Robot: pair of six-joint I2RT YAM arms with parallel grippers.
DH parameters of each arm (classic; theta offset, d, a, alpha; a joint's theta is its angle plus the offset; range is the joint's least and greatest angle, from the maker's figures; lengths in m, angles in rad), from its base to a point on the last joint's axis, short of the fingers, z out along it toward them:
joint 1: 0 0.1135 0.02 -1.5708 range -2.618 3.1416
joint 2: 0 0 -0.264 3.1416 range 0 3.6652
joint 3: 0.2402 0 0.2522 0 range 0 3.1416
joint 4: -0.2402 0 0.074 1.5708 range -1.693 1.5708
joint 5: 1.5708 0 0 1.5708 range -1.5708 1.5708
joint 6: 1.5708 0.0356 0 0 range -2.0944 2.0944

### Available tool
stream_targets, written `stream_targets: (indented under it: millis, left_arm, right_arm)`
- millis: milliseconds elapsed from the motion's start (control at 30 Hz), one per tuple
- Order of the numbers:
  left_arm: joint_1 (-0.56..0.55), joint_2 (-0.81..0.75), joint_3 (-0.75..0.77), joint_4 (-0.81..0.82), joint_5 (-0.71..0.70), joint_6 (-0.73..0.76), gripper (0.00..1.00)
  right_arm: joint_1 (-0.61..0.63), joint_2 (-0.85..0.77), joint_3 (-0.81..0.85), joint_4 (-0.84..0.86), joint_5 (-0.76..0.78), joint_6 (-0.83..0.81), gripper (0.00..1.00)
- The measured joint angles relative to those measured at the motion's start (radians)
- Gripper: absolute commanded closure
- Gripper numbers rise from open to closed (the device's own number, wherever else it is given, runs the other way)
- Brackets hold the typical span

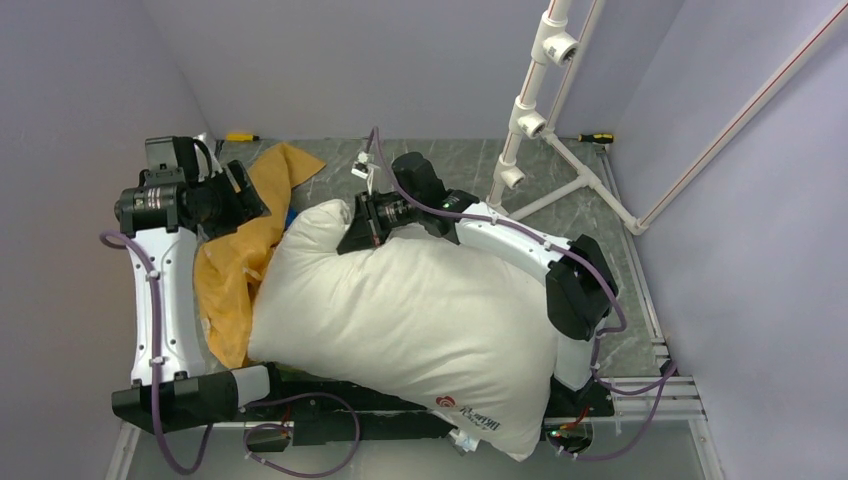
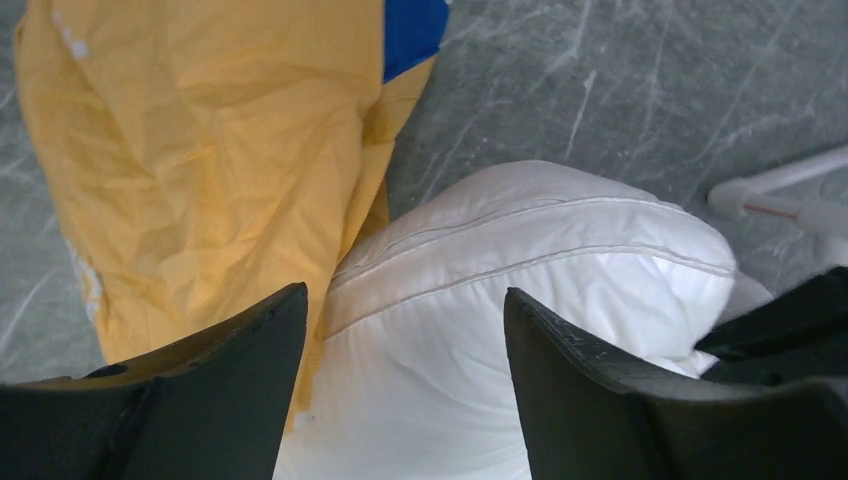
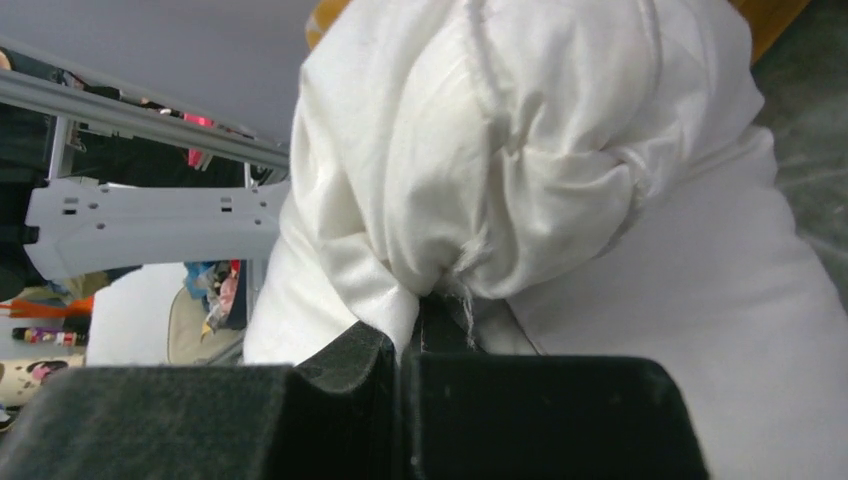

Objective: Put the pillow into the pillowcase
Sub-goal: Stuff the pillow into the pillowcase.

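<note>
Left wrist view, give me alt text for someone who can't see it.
The left gripper hangs open and empty, its black jaws spread along the bottom edge, above the seamed end of the white pillow. The crumpled orange-yellow pillowcase, a patch of blue showing at its top, lies to the left beside the pillow on a grey marbled table.

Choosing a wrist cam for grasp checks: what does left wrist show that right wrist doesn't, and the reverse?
Left wrist only: left gripper open over the pillow and its seamed end; the blue corner of the pillowcase. Right wrist only: right gripper shut on a bunched fold of the pillow. Both: the pillow, orange pillowcase fabric, grey table.
</note>
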Motion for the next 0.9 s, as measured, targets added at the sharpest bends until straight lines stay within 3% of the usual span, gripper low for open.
stream_targets:
  millis: [200,467,600,800,900]
  left_arm:
    - [-0.01,0.007,-0.021,0.078,0.154,0.034,0.4]
    - [-0.076,-0.021,-0.18,0.036,0.148,0.095,0.53]
    - [-0.076,-0.001,-0.238,-0.016,0.076,0.086,0.67]
    - [-0.056,0.075,-0.251,-0.055,-0.169,0.037,0.55]
    - [0.003,0.092,-0.295,0.0,-0.249,0.026,0.62]
  right_arm:
    - [-0.008,0.001,-0.03,-0.042,-0.004,-0.003,1.0]
    - [-0.016,0.006,-0.029,-0.048,-0.006,0.0,1.0]
    - [-0.019,0.01,-0.029,-0.056,-0.006,0.002,1.0]
    - [-0.021,0.016,-0.023,-0.08,-0.005,-0.008,1.0]
    - [-0.022,0.016,-0.018,-0.096,-0.005,-0.018,1.0]
